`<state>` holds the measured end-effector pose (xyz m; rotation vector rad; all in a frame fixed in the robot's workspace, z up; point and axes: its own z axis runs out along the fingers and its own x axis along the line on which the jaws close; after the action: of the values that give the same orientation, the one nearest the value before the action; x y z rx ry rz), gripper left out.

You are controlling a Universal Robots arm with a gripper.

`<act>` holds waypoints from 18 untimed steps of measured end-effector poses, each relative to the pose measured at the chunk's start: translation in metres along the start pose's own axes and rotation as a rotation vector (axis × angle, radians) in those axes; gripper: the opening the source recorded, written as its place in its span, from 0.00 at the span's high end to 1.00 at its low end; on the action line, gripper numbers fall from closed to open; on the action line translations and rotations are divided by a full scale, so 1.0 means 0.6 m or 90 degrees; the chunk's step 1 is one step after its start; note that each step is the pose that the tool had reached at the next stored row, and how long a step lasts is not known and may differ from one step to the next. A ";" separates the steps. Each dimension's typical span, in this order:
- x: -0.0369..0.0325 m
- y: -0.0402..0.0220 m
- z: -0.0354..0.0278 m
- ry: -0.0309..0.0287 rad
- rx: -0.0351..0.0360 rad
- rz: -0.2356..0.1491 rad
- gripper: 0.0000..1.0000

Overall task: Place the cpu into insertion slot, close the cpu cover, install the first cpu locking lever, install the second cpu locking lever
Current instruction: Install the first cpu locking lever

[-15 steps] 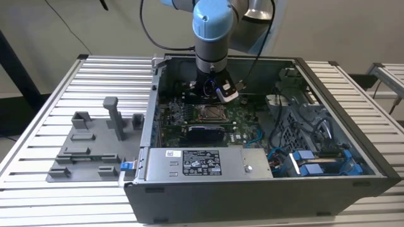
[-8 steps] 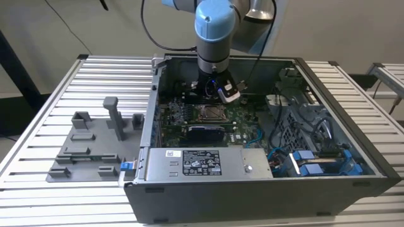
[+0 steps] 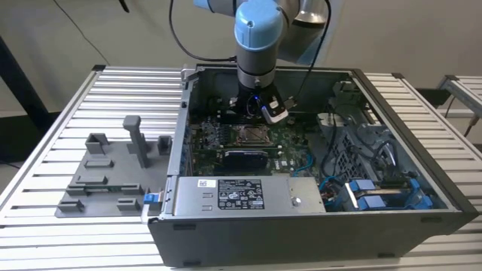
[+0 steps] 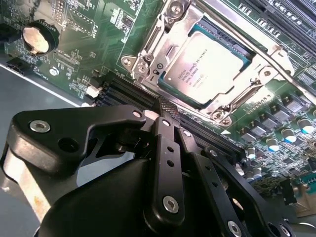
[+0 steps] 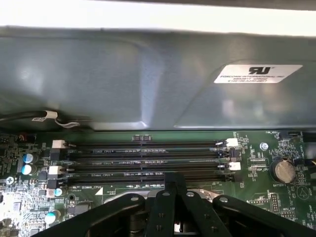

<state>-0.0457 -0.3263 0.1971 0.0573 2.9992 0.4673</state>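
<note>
1. The arm (image 3: 256, 34) reaches down into the open computer case (image 3: 421, 169), which sits on the slatted worktop (image 3: 45, 130).
2. The gripper (image 4: 168, 111) is low over the green motherboard (image 4: 84, 29). It is above the black memory slots (image 5: 148, 158), just beside the socket.
3. The fingers (image 5: 173, 183) are pressed together at the tip in both wrist views, with nothing pinched between them. I cannot tell whether the tip touches the board.
4. The cpu (image 4: 207, 66) is seated in the insertion slot (image 3: 252, 134), silvery top up and lying flat. It is apart from the gripper.
5. The cpu cover (image 4: 163, 39) is down, with its silver frame lying over the cpu's edges and the chip's top showing through the cut-out.
6. A thin locking lever (image 4: 266, 47) runs along one side of the frame. I cannot tell whether it is hooked home.
7. In the second wrist view a coin battery (image 4: 37, 39) sits on the board, well apart from the socket.
8. In the exterior view the power supply (image 3: 241, 195) lies along the near edge of the case. A black block (image 3: 245, 161) sits between it and the socket.
9. A grey fixture (image 3: 105, 175) stands on the worktop outside the case, on the exterior view's left.
</note>
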 end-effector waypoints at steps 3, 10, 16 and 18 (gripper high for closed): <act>-0.001 0.000 0.001 -0.0002 -0.0011 0.000 0.89; -0.002 -0.002 0.001 -0.0004 -0.0033 0.000 0.89; -0.002 -0.005 0.000 -0.0005 -0.0037 0.000 0.89; -0.002 -0.006 -0.001 -0.0005 -0.0044 0.000 0.89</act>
<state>-0.0446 -0.3297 0.1966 0.0575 2.9968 0.4774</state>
